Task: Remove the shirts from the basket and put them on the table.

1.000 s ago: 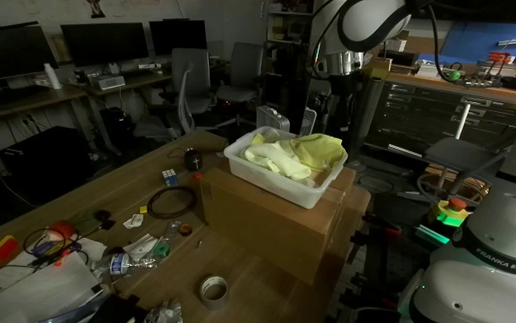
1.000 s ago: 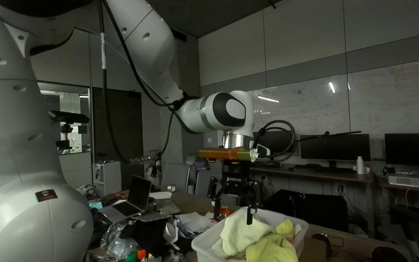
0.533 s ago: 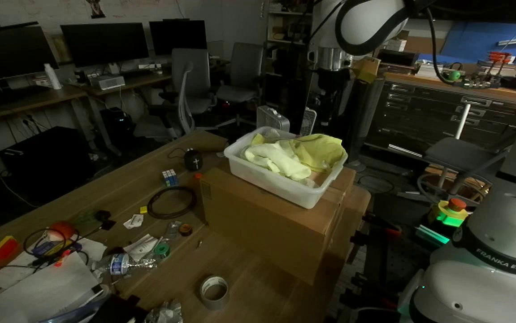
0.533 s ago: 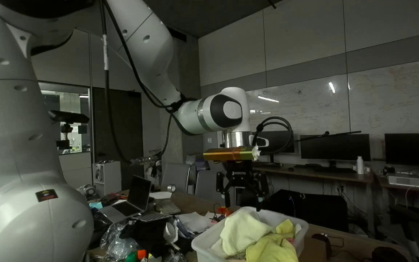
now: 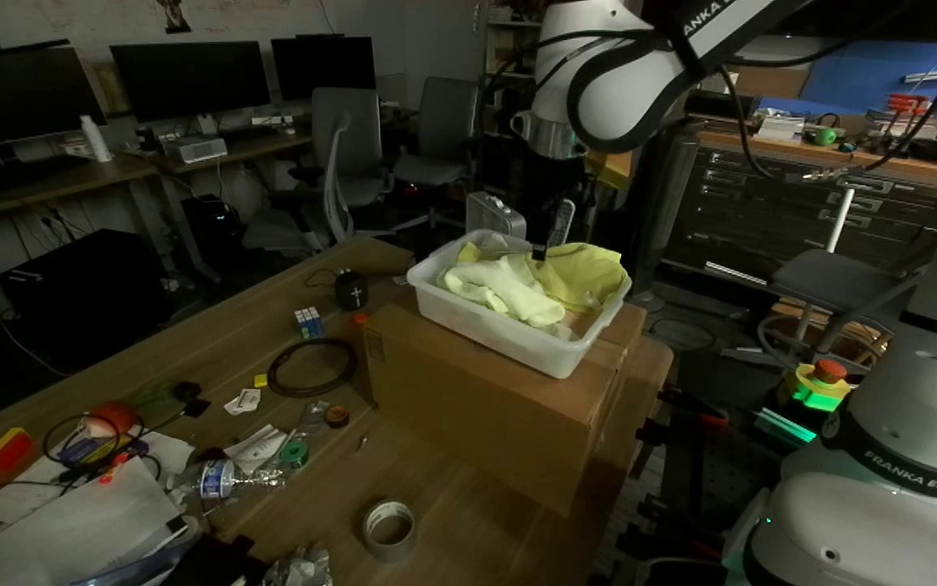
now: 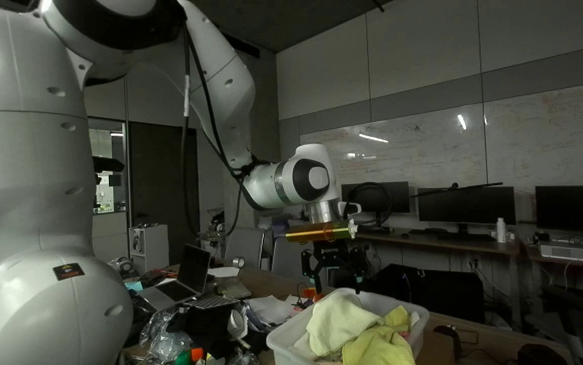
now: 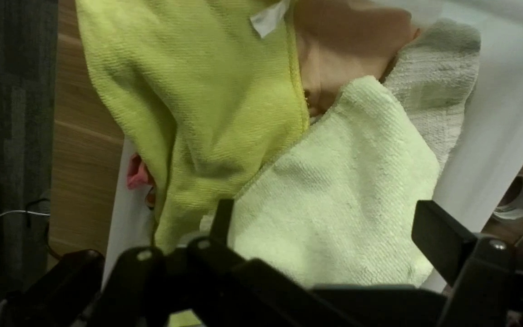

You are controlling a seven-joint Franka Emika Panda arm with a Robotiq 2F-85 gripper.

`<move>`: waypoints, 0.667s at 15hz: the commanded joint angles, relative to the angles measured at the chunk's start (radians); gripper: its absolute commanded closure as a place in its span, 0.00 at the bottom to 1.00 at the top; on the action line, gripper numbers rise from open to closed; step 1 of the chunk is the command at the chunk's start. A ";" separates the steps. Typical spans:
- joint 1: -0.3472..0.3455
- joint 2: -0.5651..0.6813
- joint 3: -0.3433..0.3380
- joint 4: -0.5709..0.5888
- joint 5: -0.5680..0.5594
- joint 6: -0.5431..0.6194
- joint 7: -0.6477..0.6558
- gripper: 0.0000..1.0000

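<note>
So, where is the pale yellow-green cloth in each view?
In an exterior view: the pale yellow-green cloth is just right of centre.
In an exterior view: the pale yellow-green cloth is low, right of centre.
Wrist view: the pale yellow-green cloth is right of centre, reaching low.
Shared landmark: the bright yellow cloth, beside it in all three.

You read "FRANKA EMIKA" on the black band [image 5: 914, 472] of your arm [image 5: 916, 391] in an exterior view; on its upper link [image 5: 700, 18] only "ANKA" is clear; the whiteboard [image 6: 423, 147] is illegible.
</note>
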 commanded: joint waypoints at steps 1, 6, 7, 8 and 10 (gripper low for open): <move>0.007 0.130 0.008 0.080 -0.057 0.030 0.017 0.00; 0.003 0.276 -0.002 0.175 -0.106 0.021 0.002 0.00; 0.001 0.303 -0.003 0.196 -0.095 0.016 -0.008 0.00; -0.002 0.329 -0.003 0.216 -0.081 0.009 -0.017 0.00; -0.011 0.370 0.003 0.247 -0.050 0.006 -0.039 0.00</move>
